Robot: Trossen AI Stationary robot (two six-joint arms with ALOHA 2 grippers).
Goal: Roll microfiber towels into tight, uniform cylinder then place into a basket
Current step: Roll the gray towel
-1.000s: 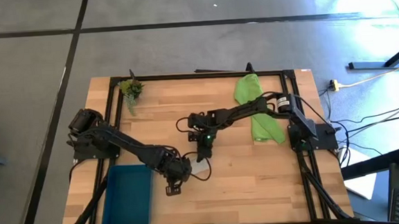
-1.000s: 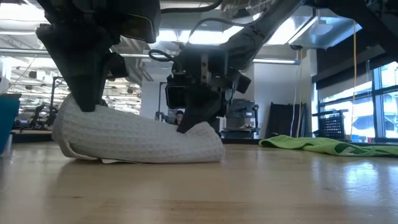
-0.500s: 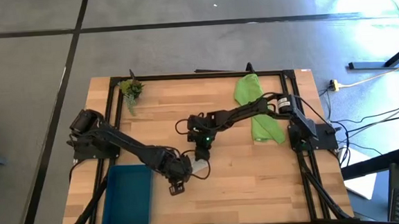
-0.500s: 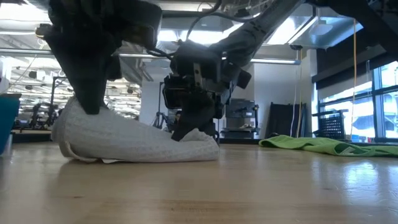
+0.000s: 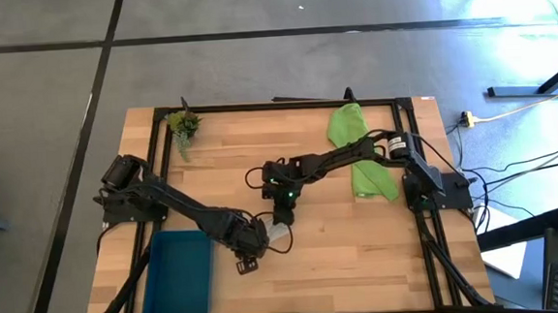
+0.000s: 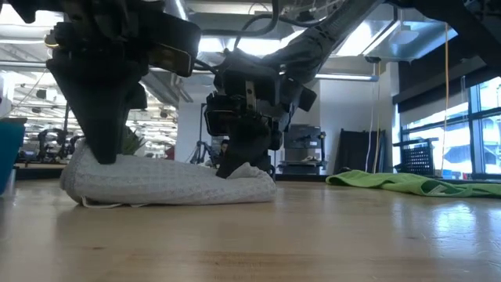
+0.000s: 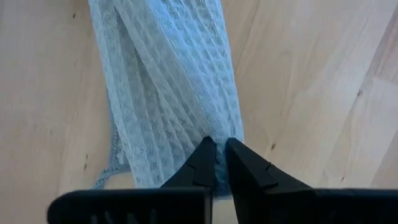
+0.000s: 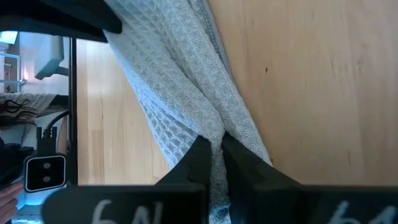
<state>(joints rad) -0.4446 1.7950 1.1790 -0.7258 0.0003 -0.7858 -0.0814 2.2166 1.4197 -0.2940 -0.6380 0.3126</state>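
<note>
High view, left gripper point(image 5: 247, 253), right gripper point(image 5: 283, 217) pinching grey towel point(image 5: 278, 233)

Loosely rolled grey towel point(image 6: 168, 182) mid-table, green towel point(image 5: 361, 151) crumpled, teal basket point(image 5: 178, 279).

Bare table point(image 5: 333, 250) beside basket point(image 5: 178, 274), seemingly.

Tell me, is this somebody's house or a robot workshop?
Probably a robot lab or workshop, not a house. Two dark robot arms work at a framed wooden table, cables trail over the floor, and more equipment stands behind under long ceiling lights.
</note>
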